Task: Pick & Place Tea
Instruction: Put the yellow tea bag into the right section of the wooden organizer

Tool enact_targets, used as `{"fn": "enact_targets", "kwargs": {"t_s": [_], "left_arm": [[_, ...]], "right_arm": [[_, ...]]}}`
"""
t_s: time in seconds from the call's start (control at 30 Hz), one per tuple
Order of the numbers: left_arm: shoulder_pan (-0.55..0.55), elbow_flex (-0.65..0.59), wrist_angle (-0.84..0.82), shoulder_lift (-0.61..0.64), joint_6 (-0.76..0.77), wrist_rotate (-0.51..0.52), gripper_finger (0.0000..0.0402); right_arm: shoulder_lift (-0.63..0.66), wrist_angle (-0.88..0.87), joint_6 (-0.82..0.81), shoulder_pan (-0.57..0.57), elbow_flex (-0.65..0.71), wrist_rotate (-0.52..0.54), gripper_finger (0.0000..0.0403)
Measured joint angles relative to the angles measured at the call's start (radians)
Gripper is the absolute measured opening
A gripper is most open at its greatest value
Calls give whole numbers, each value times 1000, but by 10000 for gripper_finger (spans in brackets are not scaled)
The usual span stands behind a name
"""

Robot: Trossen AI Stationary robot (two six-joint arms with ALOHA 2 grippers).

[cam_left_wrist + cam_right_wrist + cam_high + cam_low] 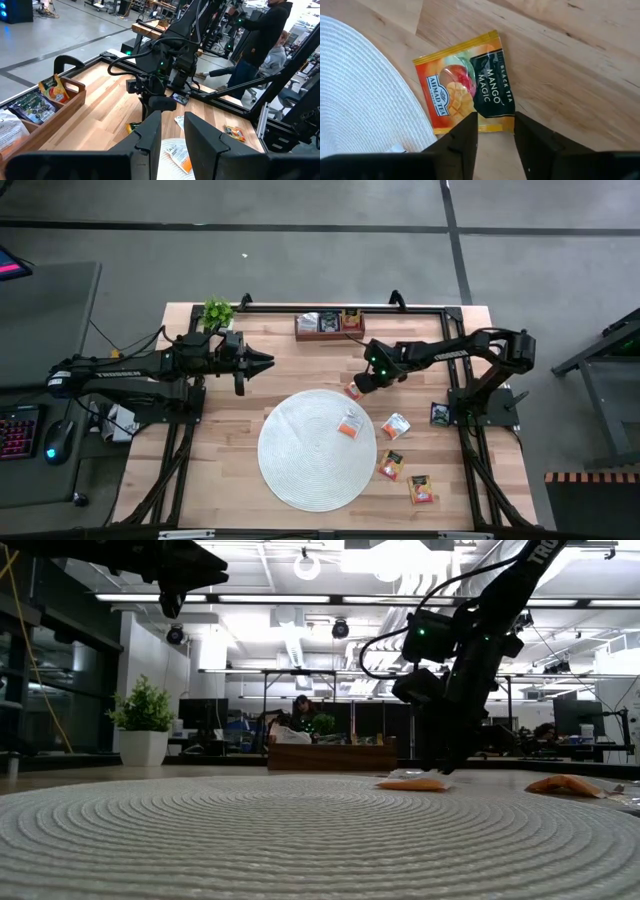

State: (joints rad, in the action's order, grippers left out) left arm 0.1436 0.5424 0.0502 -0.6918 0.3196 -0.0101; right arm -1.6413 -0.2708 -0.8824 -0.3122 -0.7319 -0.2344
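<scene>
Right pincer (495, 131) hangs open over a red-orange tea sachet (465, 82) at frame centre, just beside the mat (300, 460); nothing gripped. Label reads "AHMAD TEA", "MANGO MAGIC", "BLACK TEA". Tray (330, 332), upper centre, holds several sachets; six lie loose, so roughly a third remains. Left pincer (172, 132) waits, open, upper left.

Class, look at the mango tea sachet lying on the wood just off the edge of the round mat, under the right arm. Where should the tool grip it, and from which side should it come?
Come straight down from above. The mango sachet lies flat on the table, so only its thin edges offer purchase. The right tool is open and hovers over its near edge; pinching that edge looks best, clear of the mat.
</scene>
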Motion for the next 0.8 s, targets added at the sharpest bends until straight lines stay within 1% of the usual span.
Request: {"fn": "enact_targets", "kwargs": {"t_s": [0.33, 0.53, 0.8], "left_arm": [[0, 0, 0, 0, 0, 0, 83], [0, 0, 0, 0, 0, 0, 83], [0, 0, 0, 0, 0, 0, 83]], "right_arm": [[0, -8, 11, 0, 1, 18, 65], [0, -21, 21, 0, 1, 38, 10], [0, -13, 34, 0, 1, 42, 2]]}}
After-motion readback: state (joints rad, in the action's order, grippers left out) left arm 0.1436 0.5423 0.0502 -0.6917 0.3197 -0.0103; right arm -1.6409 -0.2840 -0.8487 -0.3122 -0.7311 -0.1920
